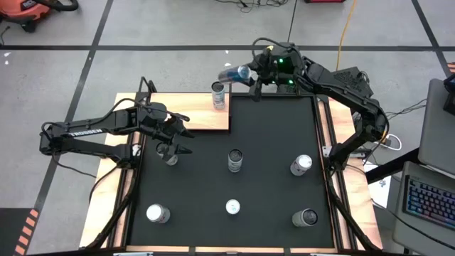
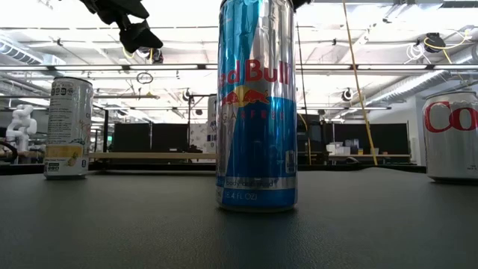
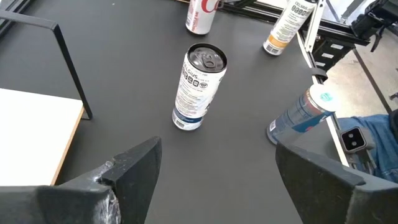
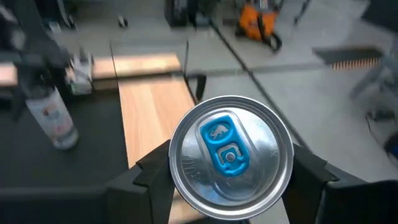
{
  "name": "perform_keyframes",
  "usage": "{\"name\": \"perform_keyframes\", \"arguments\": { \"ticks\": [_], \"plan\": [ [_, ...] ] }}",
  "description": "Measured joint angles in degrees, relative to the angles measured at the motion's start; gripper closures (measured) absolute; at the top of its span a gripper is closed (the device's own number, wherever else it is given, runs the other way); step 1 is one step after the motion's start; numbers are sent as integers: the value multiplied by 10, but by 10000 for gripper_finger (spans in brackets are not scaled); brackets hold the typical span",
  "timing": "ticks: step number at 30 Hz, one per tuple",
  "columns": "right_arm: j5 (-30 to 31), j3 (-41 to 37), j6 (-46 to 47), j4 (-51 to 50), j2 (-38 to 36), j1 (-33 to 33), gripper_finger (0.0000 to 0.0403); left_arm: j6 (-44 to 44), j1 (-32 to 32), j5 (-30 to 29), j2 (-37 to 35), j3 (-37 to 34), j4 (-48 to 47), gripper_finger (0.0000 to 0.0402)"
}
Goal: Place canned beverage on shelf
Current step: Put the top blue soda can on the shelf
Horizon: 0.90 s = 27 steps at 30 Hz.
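The blue can lay sideways in the right hand, clamped between its fingers, above the far edge of the bench and off the shelf. Its silver lid with a blue tab faced the right wrist camera; no writing on it could be read. Just below and beside that hand, a silver can stood upright on the shelf's light wood near a black upright.

The left hand hovered released, fingers spread, over the black mat by the shelf's near edge. Ahead of it stood a white can whose label seemed to read "CELSIUS", and off to one side of that a blue can with a pale lid.

In the low view a tall blue-and-silver can read "Red Bull", with "8.4 FL OZ" near its base; a red-lettered silver can showed "Co"; a pale can stood at the other side.
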Motion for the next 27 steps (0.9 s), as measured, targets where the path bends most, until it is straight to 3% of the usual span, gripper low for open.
{"name": "perform_keyframes", "arguments": {
  "ticks": [9,18,27],
  "plan": [
    [-7,0,1,95,27,-1,207,2,0,0,0,0,0,81],
    [-81,0,26,185,77,-12,207,0,0,0,0,0,-9,81],
    [-115,0,27,201,128,-11,206,0,0,0,0,0,-9,81]
  ]
}}
